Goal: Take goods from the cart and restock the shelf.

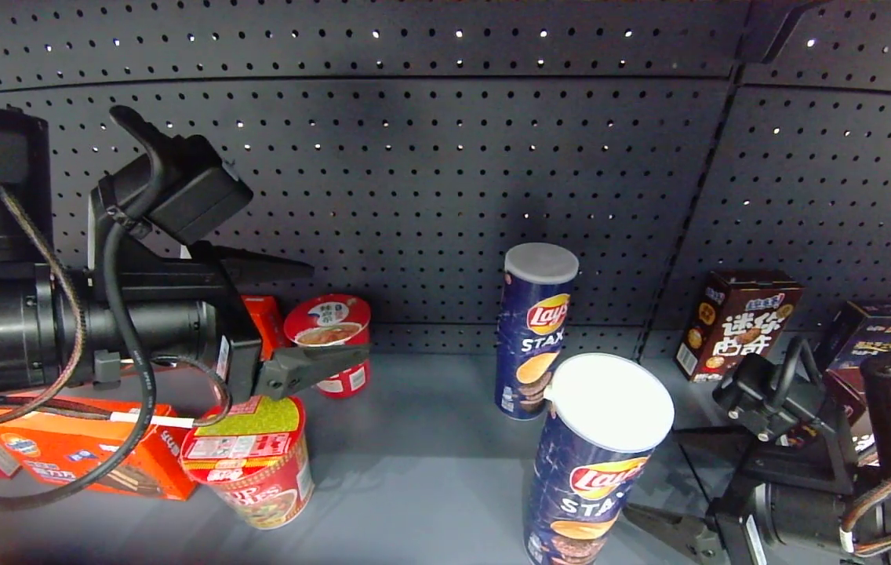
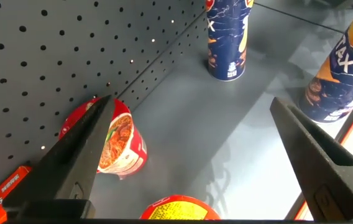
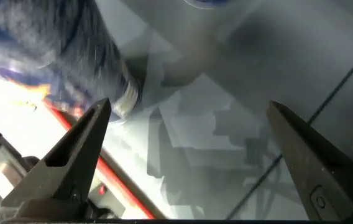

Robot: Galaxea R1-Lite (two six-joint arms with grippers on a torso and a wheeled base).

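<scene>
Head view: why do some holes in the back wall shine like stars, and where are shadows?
Head view: light comes through some holes in the pegboard; the far chip can throws a dim shadow up it. Right wrist view: angular shadows lie on the shelf floor. Left wrist view: same lit holes.

Cups (image 1: 257, 463) L, cans (image 1: 536, 329) R, on shelf (image 1: 414, 439)

A dark perforated back panel (image 1: 414, 157) ran behind everything, split on the right by a slanted black upright (image 1: 692, 204). Right of that upright a brown snack box (image 1: 736, 322) stood on end close to the panel, a darker box (image 1: 881, 326) just beside it farther right. At the near left lay a flat orange box (image 1: 45, 451).
</scene>
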